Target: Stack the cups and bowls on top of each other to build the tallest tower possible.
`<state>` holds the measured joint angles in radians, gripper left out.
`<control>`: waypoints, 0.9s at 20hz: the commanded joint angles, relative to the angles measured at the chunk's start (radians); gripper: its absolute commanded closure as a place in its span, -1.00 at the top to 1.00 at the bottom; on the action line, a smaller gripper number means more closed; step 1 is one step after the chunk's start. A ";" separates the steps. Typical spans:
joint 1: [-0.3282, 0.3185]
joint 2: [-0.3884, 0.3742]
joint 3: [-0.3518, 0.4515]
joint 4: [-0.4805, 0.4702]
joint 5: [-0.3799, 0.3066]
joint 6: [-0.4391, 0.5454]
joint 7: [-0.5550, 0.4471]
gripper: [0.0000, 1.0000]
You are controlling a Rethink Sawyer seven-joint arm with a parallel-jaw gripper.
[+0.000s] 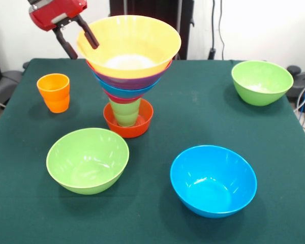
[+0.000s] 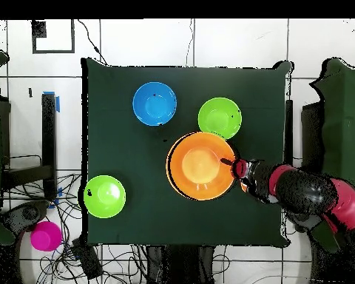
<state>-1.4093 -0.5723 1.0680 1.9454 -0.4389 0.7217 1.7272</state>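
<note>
Left of centre on the worktop (image 1: 203, 107), the tower (image 1: 128, 76) stands in a small red-orange bowl (image 1: 128, 122): a light green cup (image 1: 125, 112) upright in it, then pink, blue and purple bowls nested above, and the very large yellow bowl (image 1: 129, 46) on top, widening upward. The gripper (image 1: 77, 34) sits at that top bowl's rim — its two dark fingers (image 1: 65, 43) are parted, one on the outer side and one reaching across the rim, and I cannot see them pinching anything. I read this as the placing of the big bowl, with the gripper letting go or about to.

Still loose on the cloth are the orange cup (image 1: 54, 92) just left of the tower, a lime green bowl (image 1: 87, 160) near the front, a blue bowl (image 1: 213, 180) front right, and another lime green bowl (image 1: 262, 82) far right. The next move, I judge, calls for a straight lift clear of the rim — any sideways drag could tip this top-heavy column.

The arm comes in from the upper left in the front view, wrist angled down toward the rim; overhead, it reaches in from the right edge.
</note>
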 commanded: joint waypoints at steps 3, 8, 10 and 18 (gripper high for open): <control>0.033 -0.076 0.035 0.021 0.016 0.046 -0.079 1.00; 0.015 -0.136 0.068 0.023 0.071 0.100 -0.082 1.00; 0.014 -0.148 0.075 0.018 0.089 0.117 -0.085 1.00; -0.001 -0.179 0.093 0.018 0.146 0.165 -0.107 1.00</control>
<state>-1.4252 -0.7269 1.1387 1.9466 -0.3214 0.7433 1.7272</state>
